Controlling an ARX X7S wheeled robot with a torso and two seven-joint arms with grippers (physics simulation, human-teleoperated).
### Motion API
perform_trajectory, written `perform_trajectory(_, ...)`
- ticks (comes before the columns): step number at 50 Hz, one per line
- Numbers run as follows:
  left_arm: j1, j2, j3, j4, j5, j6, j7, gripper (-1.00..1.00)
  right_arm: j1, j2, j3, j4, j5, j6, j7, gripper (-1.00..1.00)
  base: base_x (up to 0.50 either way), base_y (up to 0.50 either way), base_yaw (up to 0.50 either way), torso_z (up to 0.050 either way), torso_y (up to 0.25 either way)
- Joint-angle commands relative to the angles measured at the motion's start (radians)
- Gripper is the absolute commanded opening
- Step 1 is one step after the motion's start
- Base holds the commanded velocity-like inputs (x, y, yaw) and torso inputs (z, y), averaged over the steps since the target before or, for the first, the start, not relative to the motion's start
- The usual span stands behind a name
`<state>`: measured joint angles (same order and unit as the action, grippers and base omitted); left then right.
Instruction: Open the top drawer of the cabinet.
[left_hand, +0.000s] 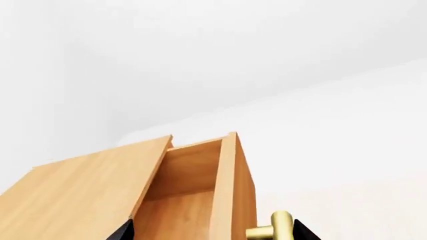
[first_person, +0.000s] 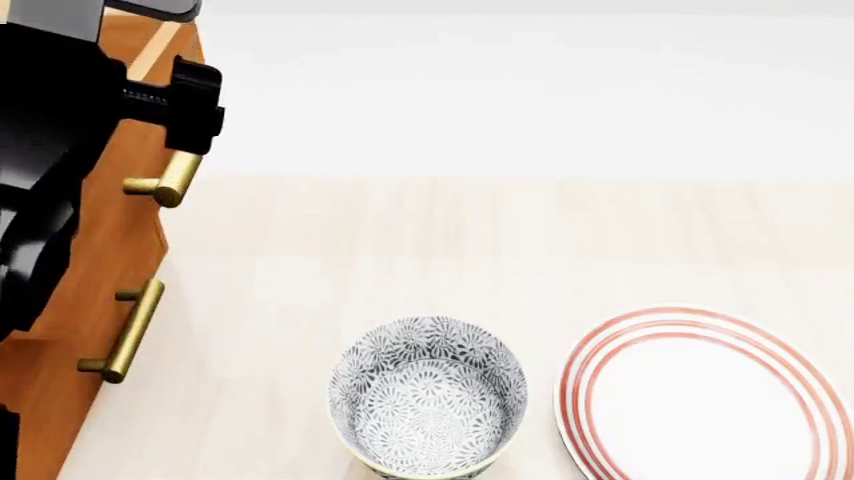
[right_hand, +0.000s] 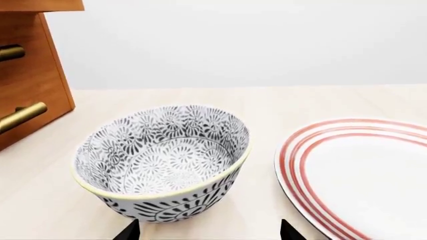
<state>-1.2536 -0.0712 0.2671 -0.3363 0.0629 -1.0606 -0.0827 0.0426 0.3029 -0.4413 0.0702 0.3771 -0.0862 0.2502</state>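
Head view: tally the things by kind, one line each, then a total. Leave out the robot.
Cabinet: 1
Brass bar handles in view: 2
Patterned bowl: 1
Red-ringed plate: 1
Total: 5

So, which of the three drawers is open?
The top drawer: it sticks out past the cabinet front with its inside exposed, while the two lower drawers sit flush.
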Motion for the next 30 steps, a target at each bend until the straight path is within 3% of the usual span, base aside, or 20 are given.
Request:
perform_trajectory(1, -0.065, 0.04, -0.12, -0.067, -0.051, -0.108, 0.01, 1.0, 0.0, -0.016, 0.021, -0.003, -0.013, 0.002, -0.018, 1.0, 0.0, 0.0, 0.0, 0.0, 0.0)
perform_trajectory(18, -0.149, 0.045, -0.181, -0.111, -0.14, -0.144, -0.024, 1.0, 0.005, -0.015, 0.016, 0.002, -0.009, 0.003, -0.016, 1.0, 0.0, 0.0, 0.0, 0.0, 0.0)
perform_trajectory(30, -0.268, 0.063, -0.375, -0.242, -0.261, -0.17, -0.13, 1.0, 0.009, -0.015, 0.017, 0.007, -0.002, 0.004, -0.012, 1.0, 0.0, 0.0, 0.0, 0.0, 0.0)
